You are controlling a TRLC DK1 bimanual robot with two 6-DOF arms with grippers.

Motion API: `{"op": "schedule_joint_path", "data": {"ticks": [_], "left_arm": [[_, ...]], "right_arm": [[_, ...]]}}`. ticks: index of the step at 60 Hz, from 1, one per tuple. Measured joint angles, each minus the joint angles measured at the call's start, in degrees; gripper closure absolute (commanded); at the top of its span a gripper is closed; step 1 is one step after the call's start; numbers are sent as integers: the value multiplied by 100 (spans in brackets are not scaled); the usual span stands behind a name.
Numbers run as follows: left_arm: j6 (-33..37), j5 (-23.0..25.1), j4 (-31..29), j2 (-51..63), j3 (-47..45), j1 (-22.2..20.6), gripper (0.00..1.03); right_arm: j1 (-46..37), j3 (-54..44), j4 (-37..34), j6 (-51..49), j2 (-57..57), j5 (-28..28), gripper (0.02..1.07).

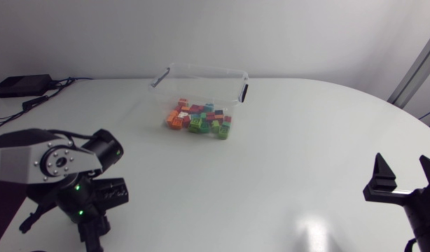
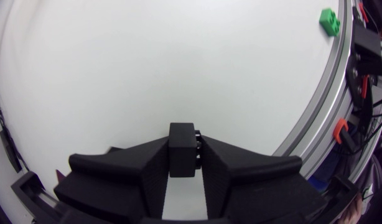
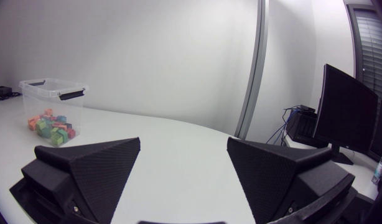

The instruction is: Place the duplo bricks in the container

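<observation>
Left gripper point(image 2: 183, 140) closed tight on small black block point(image 2: 181, 158), possibly brick, hard to tell. Lone green brick point(image 2: 330, 22) ahead of it, near edge of white table point(image 2: 178, 62). Right gripper point(image 3: 183, 142) wide open, holding nothing, well above table. Clear container point(image 1: 201, 71) with black handles at far middle; heap of coloured duplo bricks point(image 1: 199, 120) inside.
</observation>
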Motion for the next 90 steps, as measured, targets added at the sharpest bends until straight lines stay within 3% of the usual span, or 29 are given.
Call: {"op": "schedule_joint_path", "data": {"ticks": [12,23,53,73,78,86,87,90], "left_arm": [[-494,291,17,264,1617,-527,100],[-951,498,323,979,2837,-623,100],[-1853,1001,3182,2299,4649,-87,100],[-2218,1121,4085,3217,5643,107,99],[-2238,1121,4035,3606,6039,118,74],[-2238,1119,3364,4177,6701,127,8],[-2236,1119,3246,4229,6780,127,4],[-2212,1119,2949,4380,6990,129,4]], "right_arm": [[-2,0,0,-2,0,0,6],[0,0,0,0,0,0,6],[-2,0,0,0,0,0,6],[0,0,0,-2,0,0,6],[0,0,0,0,0,0,6],[0,0,0,0,0,0,6],[0,0,0,-2,0,0,6],[0,0,0,0,0,0,6]]}}
